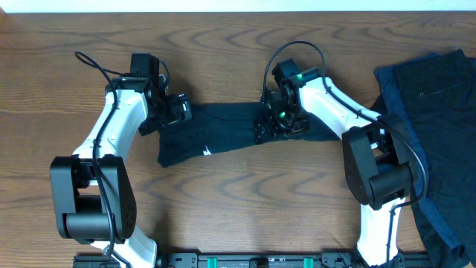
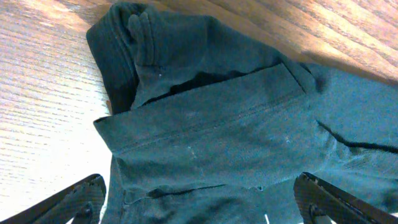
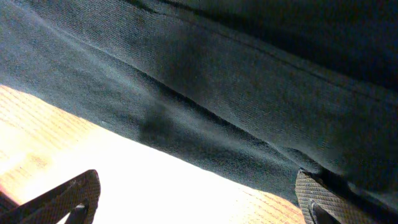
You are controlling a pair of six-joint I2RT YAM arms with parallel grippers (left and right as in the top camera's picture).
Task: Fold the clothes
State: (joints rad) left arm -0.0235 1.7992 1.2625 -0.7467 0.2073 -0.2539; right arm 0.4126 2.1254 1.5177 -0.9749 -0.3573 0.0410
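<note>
A dark navy T-shirt (image 1: pixel 223 134) lies in the middle of the table, folded into a long band, its small white label (image 1: pixel 207 151) near the front edge. My left gripper (image 1: pixel 175 112) hovers over the band's left end. In the left wrist view its fingers (image 2: pixel 74 202) are spread wide, open, over the sleeve and hem of the T-shirt (image 2: pixel 236 124). My right gripper (image 1: pixel 271 126) sits at the band's right part. It is open too (image 3: pixel 196 202), with one finger (image 3: pixel 323 199) at the edge of the cloth (image 3: pixel 249 81) and bare wood between the jaws.
More dark clothes (image 1: pixel 439 97) are heaped at the table's right side, with a brighter blue piece (image 1: pixel 390 97) along their left edge. The wooden table (image 1: pixel 238 201) shows in front of the T-shirt. Both arm bases stand at the near edge.
</note>
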